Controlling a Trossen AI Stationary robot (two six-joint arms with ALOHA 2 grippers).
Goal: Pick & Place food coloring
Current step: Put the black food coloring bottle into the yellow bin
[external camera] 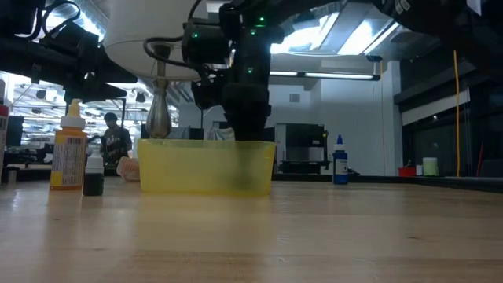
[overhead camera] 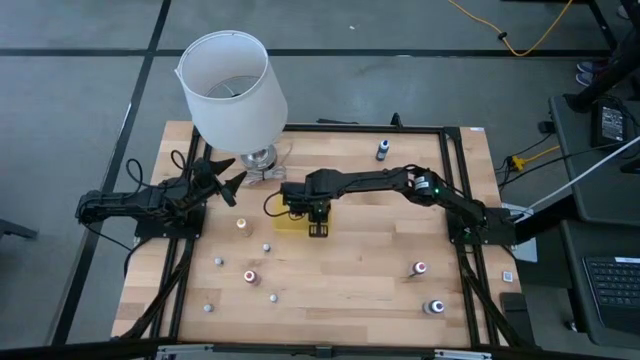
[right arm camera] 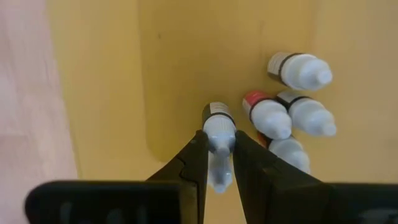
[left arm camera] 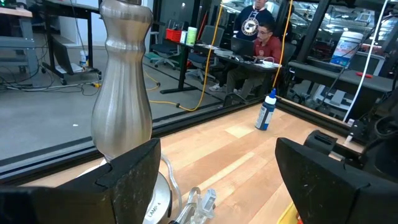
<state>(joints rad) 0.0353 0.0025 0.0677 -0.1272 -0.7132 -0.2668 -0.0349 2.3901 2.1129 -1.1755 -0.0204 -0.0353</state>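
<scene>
Food coloring bottle (right arm camera: 219, 129) pinched in right hand (right arm camera: 217, 163) above tray (right arm camera: 99, 93), four bottles (right arm camera: 292, 115) beside.

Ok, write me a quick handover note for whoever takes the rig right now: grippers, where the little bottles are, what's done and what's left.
Right gripper: over the yellow tray, shut on a small bottle and holding it above the tray floor.
Left gripper: open, holding nothing, waiting beside the lamp base at the table's left rear.
Done: four bottles already lie in the tray.
Left: release the held one, then fetch the loose bottles scattered on the table in front of the tray, the two near the right front, and one at the back edge.
</scene>
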